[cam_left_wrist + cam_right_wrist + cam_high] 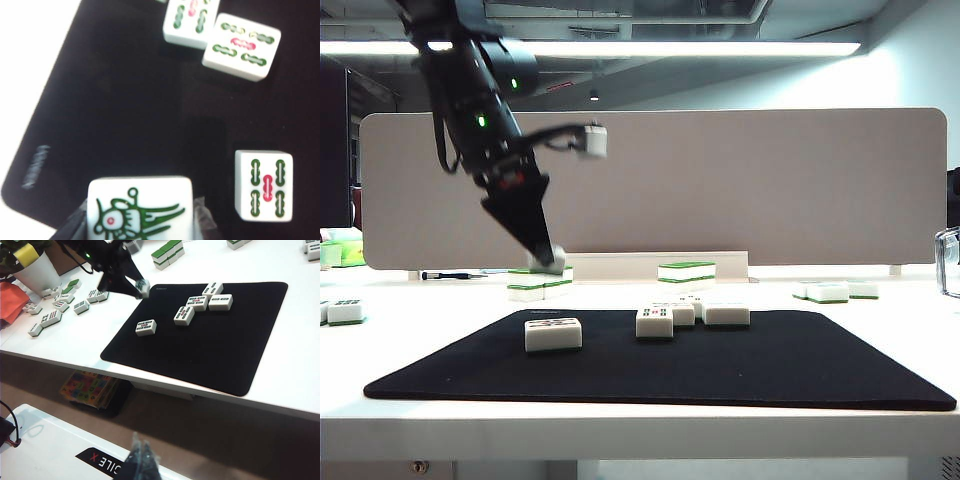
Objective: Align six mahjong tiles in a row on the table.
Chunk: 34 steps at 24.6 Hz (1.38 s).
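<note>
Exterior low, frontal; wrists overhead, sharing mat.

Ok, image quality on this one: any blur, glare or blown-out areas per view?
Exterior view: ceiling strip light glares; left gripper and its tile are slightly motion-blurred, tiles on the mat sharp. Left wrist view: soft throughout, held tile near and bright, table blown out white. Right wrist view: sharp on the mat; right gripper is dark and out of focus.

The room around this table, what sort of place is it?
Probably an office or lab workstation. A grey divider panel stands behind the white table, long ceiling strip lights run overhead, and a potted plant sits at the table's edge beside loose mahjong tiles.
</note>
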Tool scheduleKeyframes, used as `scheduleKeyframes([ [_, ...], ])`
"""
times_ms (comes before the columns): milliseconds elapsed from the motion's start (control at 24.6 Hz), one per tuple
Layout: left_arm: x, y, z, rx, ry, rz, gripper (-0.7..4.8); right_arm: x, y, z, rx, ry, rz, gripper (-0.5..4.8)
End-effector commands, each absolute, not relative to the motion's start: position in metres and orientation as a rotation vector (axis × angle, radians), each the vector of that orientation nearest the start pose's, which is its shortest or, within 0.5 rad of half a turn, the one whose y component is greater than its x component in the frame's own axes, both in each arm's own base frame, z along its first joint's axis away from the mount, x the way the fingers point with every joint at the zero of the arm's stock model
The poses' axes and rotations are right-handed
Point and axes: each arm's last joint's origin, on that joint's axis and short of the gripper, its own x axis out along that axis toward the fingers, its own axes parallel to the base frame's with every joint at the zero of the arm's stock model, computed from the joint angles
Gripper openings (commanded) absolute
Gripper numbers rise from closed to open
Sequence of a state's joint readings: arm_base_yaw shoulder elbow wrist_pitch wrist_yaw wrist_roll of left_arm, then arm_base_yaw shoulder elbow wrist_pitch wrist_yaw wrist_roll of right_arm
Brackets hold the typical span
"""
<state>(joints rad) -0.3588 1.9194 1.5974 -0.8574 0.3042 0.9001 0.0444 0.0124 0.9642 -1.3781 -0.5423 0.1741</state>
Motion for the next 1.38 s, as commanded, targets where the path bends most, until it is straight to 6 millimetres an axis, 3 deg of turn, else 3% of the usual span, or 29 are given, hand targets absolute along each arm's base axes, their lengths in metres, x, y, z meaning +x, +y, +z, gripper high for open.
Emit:
scheduleKeyframes([
  [41, 0.374, -0.152, 0.226, 0.814, 0.869, -1.135, 2.11, -0.070, 0.012, 0.303, 0.265, 0.446, 0.544, -0.01],
  [487, 0.384, -0.158, 0.191, 0.846, 0.913, -1.192, 2.12, -0.070, 0.012, 0.303, 0.265, 0.448, 0.543, -0.01],
  [568, 0.386, -0.159, 0.187, 0.847, 0.913, -1.190, 2.43, -0.070, 0.012, 0.303, 0.266, 0.449, 0.543, -0.01],
  [609, 0.387, -0.159, 0.186, 0.849, 0.911, -1.187, 2.88, -0.070, 0.012, 0.303, 0.266, 0.450, 0.543, -0.01],
  [650, 0.387, -0.159, 0.185, 0.853, 0.910, -1.184, 3.14, -0.070, 0.012, 0.303, 0.266, 0.450, 0.543, -0.01],
  [812, 0.388, -0.159, 0.191, 0.853, 0.893, -1.174, 3.15, -0.070, 0.012, 0.303, 0.266, 0.450, 0.543, -0.01],
  [934, 0.391, -0.163, 0.218, 0.842, 0.857, -1.156, 3.15, -0.070, 0.012, 0.303, 0.266, 0.451, 0.543, -0.01],
  [1015, 0.395, -0.174, 0.243, 0.741, 0.835, -1.084, 3.14, -0.070, 0.012, 0.302, 0.267, 0.452, 0.543, -0.01],
  [1096, 0.396, -0.188, 0.251, 0.647, 0.804, -1.041, 3.13, -0.070, 0.012, 0.302, 0.267, 0.455, 0.542, -0.01],
  [1218, 0.390, -0.216, 0.250, 0.569, 0.789, -1.031, 3.13, -0.070, 0.012, 0.302, 0.267, 0.455, 0.542, -0.01],
  [1299, 0.381, -0.245, 0.248, 0.482, 0.789, -1.009, 3.12, -0.070, 0.012, 0.302, 0.267, 0.455, 0.542, -0.01],
  [1380, 0.373, -0.268, 0.246, 0.373, 0.817, -0.912, 3.09, -0.070, 0.012, 0.302, 0.267, 0.455, 0.542, -0.01],
])
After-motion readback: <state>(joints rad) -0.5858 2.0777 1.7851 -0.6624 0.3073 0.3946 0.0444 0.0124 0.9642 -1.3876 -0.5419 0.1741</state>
